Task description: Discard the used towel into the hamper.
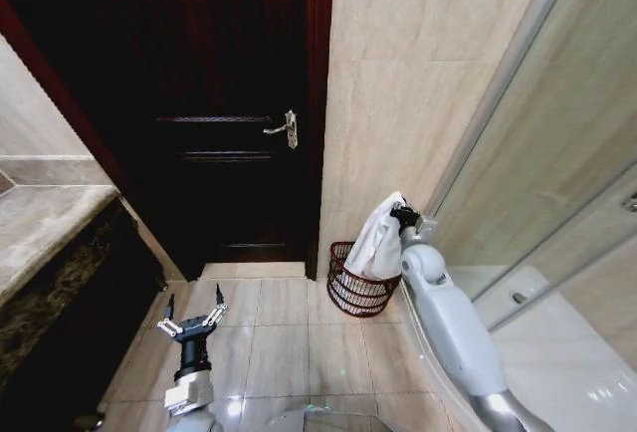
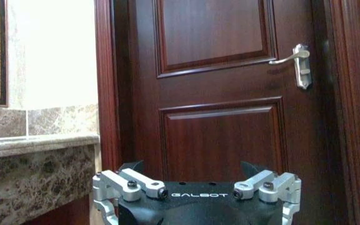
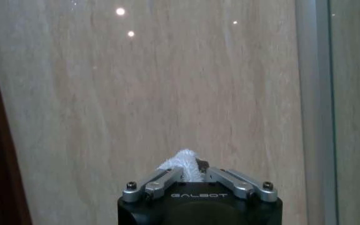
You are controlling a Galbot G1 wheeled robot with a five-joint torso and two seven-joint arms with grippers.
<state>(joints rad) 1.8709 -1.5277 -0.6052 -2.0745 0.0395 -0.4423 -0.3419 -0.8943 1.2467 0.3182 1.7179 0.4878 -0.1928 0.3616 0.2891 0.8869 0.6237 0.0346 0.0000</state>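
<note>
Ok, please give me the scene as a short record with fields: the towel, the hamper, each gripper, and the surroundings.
towel: white towel, held up by its top, hanging down over the hamper's rim
hamper: dark reddish-brown wire basket on the tiled floor, by the beige wall next to the door
right gripper: shut on the towel, raised above the hamper
left gripper: open, low over the floor, facing the door
door: dark wood, closed, with a metal handle

1 towel (image 1: 378, 241), 1 hamper (image 1: 356, 291) (2 end effectors).
</note>
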